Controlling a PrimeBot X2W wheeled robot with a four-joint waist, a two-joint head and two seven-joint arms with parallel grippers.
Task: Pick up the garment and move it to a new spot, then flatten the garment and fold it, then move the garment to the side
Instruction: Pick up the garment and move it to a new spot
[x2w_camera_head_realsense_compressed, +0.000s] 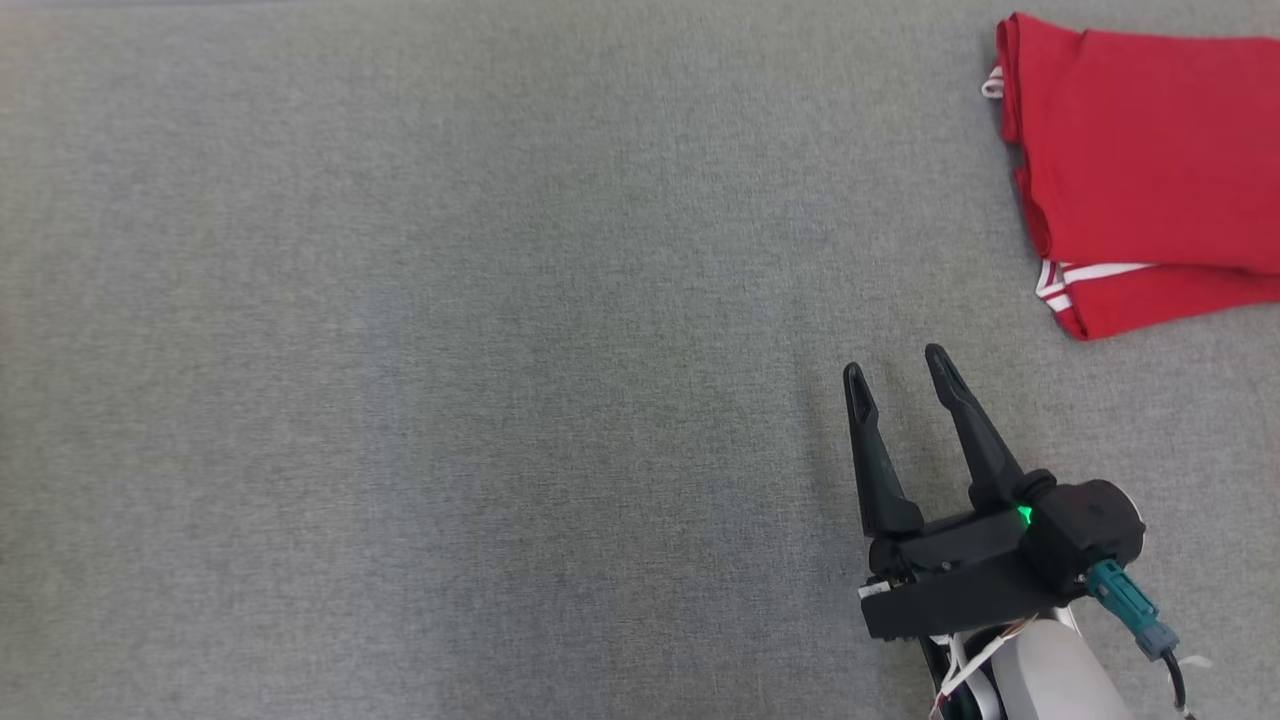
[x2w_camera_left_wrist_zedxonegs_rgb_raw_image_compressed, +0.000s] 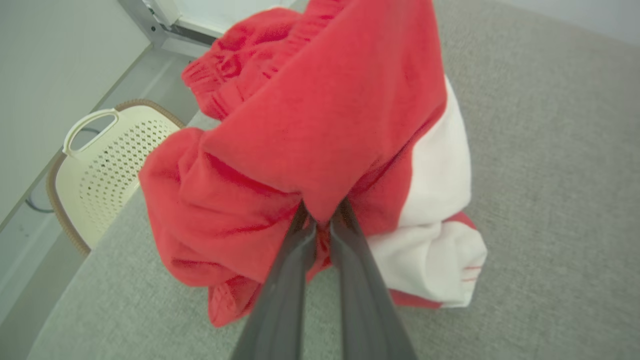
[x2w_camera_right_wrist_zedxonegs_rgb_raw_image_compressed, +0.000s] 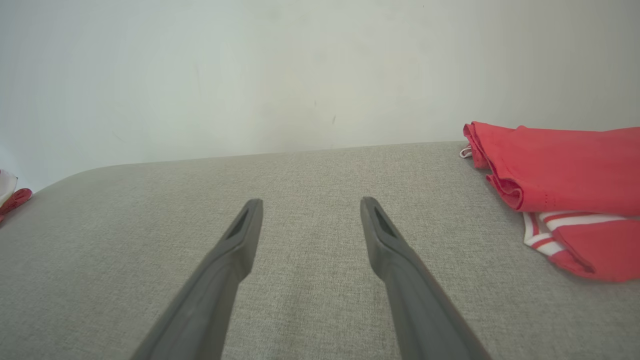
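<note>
The left gripper (x2w_camera_left_wrist_zedxonegs_rgb_raw_image_compressed: 322, 220) is closed. Its two dark fingers meet at the tips and pinch a fold of the garment (x2w_camera_left_wrist_zedxonegs_rgb_raw_image_compressed: 300, 125) between them. The garment is red with a broad white panel and is bunched into a loose bundle directly ahead of the fingers. Its gathered waistband is at the top of the left wrist view and the white panel is on that view's right side. Whether the bundle is lifted off or resting cannot be told. The grey cloth surface (x2w_camera_left_wrist_zedxonegs_rgb_raw_image_compressed: 550, 200) lies under and around the bundle, which sits near the edge of that surface. Past that edge stands a cream perforated basket (x2w_camera_left_wrist_zedxonegs_rgb_raw_image_compressed: 110, 165) with a loop handle.

The right gripper (x2w_camera_head_realsense_compressed: 895, 362) is spread wide and holds nothing. Its fingers hover over bare grey cloth at the lower right of the head view, and a green light (x2w_camera_head_realsense_compressed: 1024, 515) glows on the gripper body. In the right wrist view the same fingers (x2w_camera_right_wrist_zedxonegs_rgb_raw_image_compressed: 245, 235) point across the surface toward a pale wall (x2w_camera_right_wrist_zedxonegs_rgb_raw_image_compressed: 300, 75).

A folded red garment (x2w_camera_head_realsense_compressed: 1150, 150) with white stripes lies flat at the upper right of the head view, apart from the right gripper. A small red and white scrap (x2w_camera_right_wrist_zedxonegs_rgb_raw_image_compressed: 12, 197) shows at the left edge of the right wrist view; what it belongs to cannot be told.
</note>
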